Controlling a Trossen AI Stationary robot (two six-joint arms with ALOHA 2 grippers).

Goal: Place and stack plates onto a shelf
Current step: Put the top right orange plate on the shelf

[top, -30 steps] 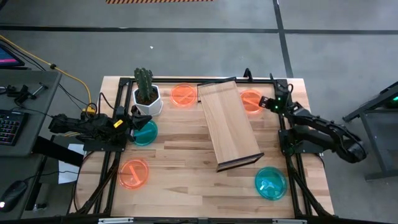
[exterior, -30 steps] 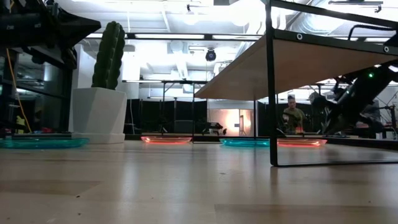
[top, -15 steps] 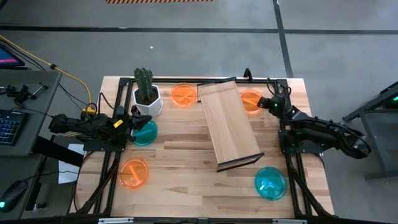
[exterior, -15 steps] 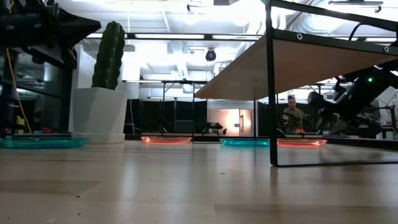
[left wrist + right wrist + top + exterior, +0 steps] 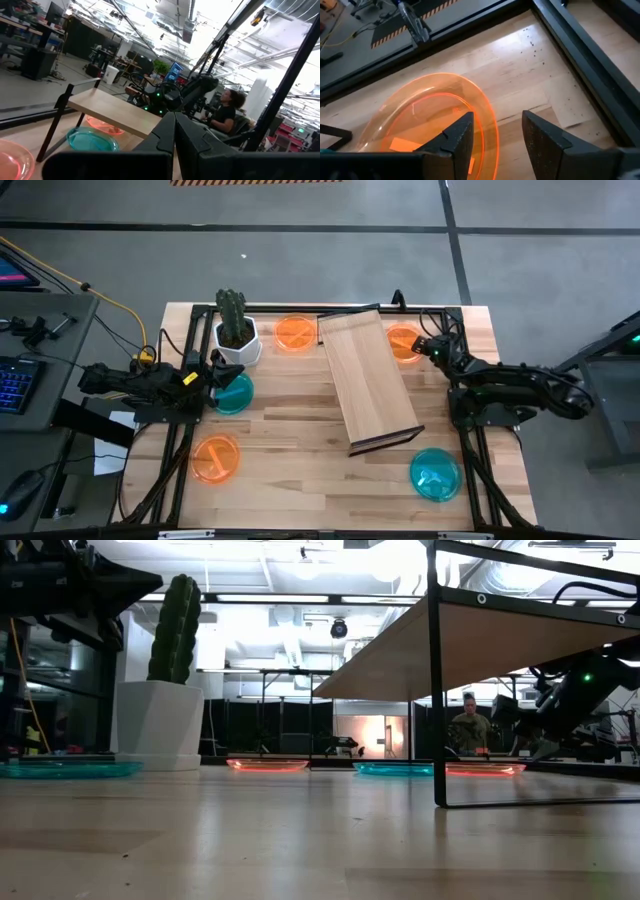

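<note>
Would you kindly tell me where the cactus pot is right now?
In the high view the cactus pot stands near the table's far edge on the left side, beside an orange plate and just behind a teal plate.

cactus (image 5: pixel 232 309) in white pot (image 5: pixel 238 343), wooden table (image 5: pixel 300 450), seated person (image 5: pixel 225 112)

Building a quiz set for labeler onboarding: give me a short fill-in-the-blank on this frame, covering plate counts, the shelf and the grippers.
1. The table holds ____ orange plates in all.
2. The cactus pot stands beside the ____ arm.
3. The top of the shelf carries ____ plates.
4. The right gripper is ____, one finger over the rim of an orange plate; the left gripper is shut.

Missing words: three; left; no; open
</note>
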